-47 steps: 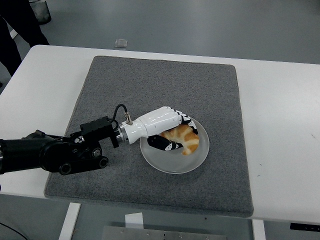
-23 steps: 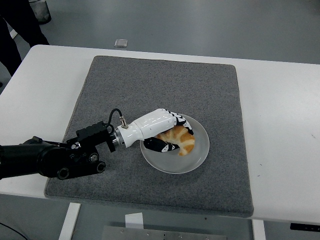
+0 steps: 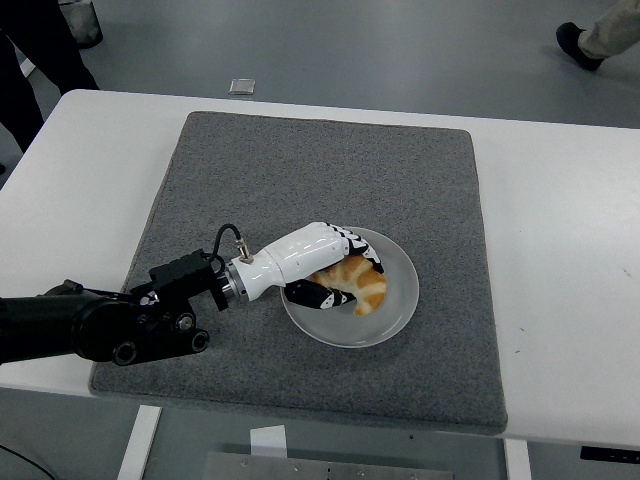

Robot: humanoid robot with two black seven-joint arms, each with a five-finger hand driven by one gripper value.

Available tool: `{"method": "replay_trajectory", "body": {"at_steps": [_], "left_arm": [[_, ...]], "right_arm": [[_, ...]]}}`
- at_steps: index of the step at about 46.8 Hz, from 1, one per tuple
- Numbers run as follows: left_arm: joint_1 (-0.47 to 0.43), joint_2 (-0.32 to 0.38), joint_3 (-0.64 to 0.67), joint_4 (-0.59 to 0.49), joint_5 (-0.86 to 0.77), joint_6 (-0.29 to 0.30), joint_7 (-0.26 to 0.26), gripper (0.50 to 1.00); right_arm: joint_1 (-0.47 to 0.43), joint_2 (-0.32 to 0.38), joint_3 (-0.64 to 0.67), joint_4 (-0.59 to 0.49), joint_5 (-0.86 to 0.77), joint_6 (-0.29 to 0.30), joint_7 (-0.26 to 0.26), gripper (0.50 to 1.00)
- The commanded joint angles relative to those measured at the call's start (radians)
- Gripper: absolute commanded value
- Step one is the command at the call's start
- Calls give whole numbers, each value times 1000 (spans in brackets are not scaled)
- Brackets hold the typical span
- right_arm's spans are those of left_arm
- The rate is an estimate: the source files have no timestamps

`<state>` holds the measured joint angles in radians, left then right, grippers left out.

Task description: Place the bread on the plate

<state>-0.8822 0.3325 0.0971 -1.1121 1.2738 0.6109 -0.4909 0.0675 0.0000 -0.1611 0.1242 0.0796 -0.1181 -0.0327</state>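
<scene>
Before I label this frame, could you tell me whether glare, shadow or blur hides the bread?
Head view: even, soft light, no glare; the bread on the plate is sharp, partly covered by the left hand; only faint shadow under the arm.

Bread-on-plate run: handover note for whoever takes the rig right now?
Left hand: over the plate's left side, fingers curled around the bread; count it as holding.
Right hand: not in view.
Bread: a croissant, lying inside the plate, which sits on the grey mat on the white table.
Done: bread appears to be down on the plate.
Left: open the fingers, lift the hand clear without dragging the bread off, pull the arm back to the left edge.
Note: a person's foot shows at the top right, away from the table.
</scene>
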Motion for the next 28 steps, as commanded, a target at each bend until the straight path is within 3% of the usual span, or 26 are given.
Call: {"method": "replay_trajectory", "body": {"at_steps": [1, 22, 28], "left_arm": [[0, 0, 0, 0, -4, 0, 0, 698], [5, 10, 0, 0, -10, 0, 0, 728], [8, 10, 0, 0, -10, 0, 0, 767]], "right_arm": [[0, 0, 0, 0, -1, 0, 0, 952], [0, 0, 0, 0, -1, 0, -1, 952], [0, 0, -2, 2, -1, 2, 0, 952]]}}
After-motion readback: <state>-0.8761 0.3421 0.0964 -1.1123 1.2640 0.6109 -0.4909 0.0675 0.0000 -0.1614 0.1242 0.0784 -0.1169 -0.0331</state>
